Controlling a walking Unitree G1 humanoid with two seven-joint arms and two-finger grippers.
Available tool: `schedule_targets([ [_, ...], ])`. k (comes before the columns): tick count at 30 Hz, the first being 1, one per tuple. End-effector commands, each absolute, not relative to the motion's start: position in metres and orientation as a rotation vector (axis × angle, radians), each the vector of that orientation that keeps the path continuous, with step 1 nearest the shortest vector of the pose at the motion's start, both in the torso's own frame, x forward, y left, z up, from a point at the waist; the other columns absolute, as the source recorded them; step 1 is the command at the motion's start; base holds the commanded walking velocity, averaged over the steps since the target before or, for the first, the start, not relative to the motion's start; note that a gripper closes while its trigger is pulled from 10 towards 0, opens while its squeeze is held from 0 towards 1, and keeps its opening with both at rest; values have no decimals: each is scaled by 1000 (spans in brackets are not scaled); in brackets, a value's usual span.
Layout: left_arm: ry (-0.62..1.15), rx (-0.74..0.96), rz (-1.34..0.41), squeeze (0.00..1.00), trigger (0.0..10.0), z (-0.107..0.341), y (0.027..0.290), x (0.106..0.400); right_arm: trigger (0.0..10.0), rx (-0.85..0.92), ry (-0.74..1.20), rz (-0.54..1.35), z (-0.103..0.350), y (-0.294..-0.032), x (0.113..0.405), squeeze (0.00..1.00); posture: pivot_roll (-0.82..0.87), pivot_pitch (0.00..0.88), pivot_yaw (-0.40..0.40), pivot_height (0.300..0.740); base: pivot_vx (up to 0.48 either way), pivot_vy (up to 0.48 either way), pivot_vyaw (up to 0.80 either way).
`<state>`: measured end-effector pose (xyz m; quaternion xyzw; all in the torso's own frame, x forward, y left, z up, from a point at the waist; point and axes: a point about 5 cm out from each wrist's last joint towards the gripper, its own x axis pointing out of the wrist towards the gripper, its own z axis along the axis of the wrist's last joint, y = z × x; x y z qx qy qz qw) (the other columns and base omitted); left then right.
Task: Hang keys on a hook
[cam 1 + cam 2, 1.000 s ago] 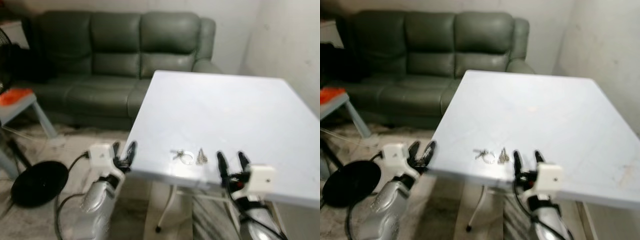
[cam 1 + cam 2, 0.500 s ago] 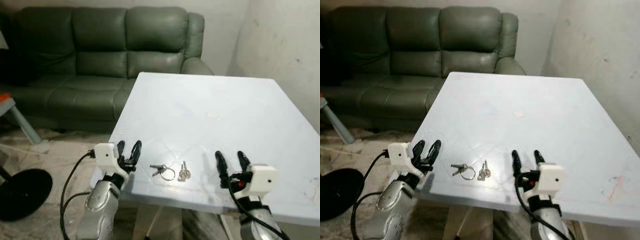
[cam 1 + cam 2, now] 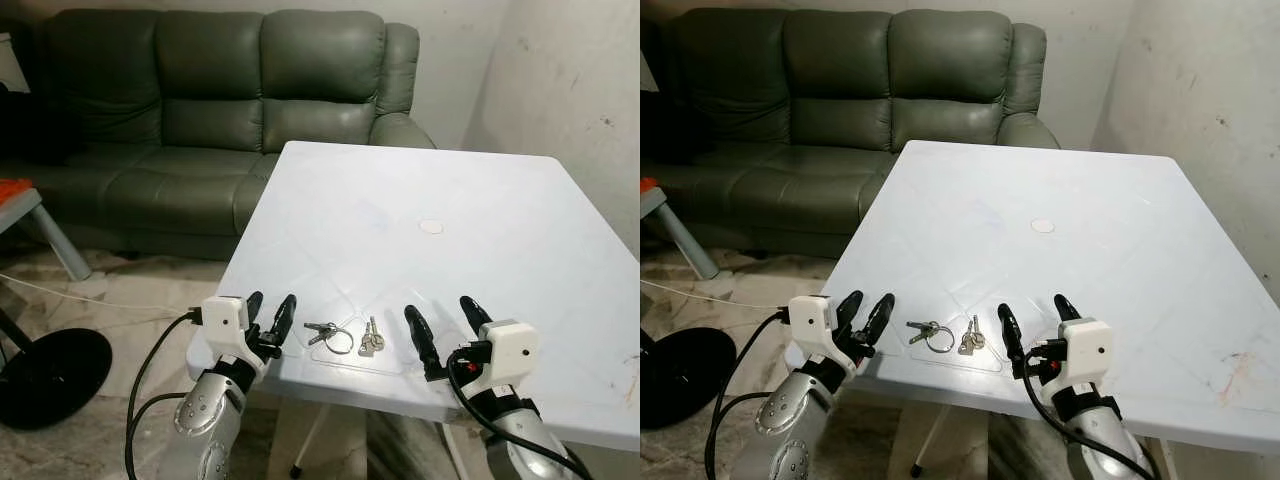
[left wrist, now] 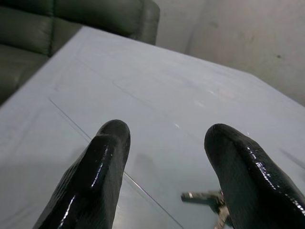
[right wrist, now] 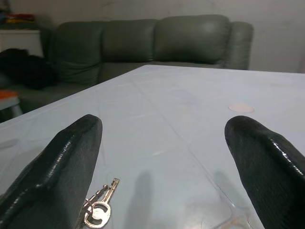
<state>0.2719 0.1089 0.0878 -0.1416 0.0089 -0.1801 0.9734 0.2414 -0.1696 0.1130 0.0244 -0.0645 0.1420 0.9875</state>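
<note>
Left eye view: you are at the reach-in step, with both grippers low at the near edge of the white table (image 3: 480,215) and the keys (image 3: 345,337) lying flat between them.

Your right gripper (image 3: 441,328) has its two black fingers spread wide with nothing in them, and it sits just beside the small separate keys next to the key ring. Your left gripper (image 3: 269,315) is parted more narrowly, also empty, and sits near the ring's other side. No hook can be made out from here; a green sofa (image 3: 225,110) stands beyond the table. Your next move likely calls for bringing one gripper over the ring, lowering the fingers either side of it and closing on thin metal lying flat, which may slide.
</note>
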Motion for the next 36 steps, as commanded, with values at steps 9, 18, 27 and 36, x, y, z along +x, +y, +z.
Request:
schedule_targets([
  [9, 88, -246, -487, 0, 10000, 85, 92, 259, 10000, -63, -81, 428, 124, -181, 265, 0, -26, 49, -5, 740, 0, 0, 0],
  [18, 113, -241, -536, 0, 10000, 83, 83, 243, 10000, -111, -7, 658, 125, -172, 273, 0, 2, 66, -23, 740, 0, 0, 0],
  [27, 112, -228, -531, 0, 10000, 85, 83, 239, 10000, -126, 53, 833, 120, -158, 267, 0, 22, 71, -41, 740, 0, 0, 0],
  [36, 109, -218, -525, 0, 10000, 86, 83, 239, 10000, -158, 58, 848, 118, -135, 272, 0, 30, 63, -42, 740, 0, 0, 0],
])
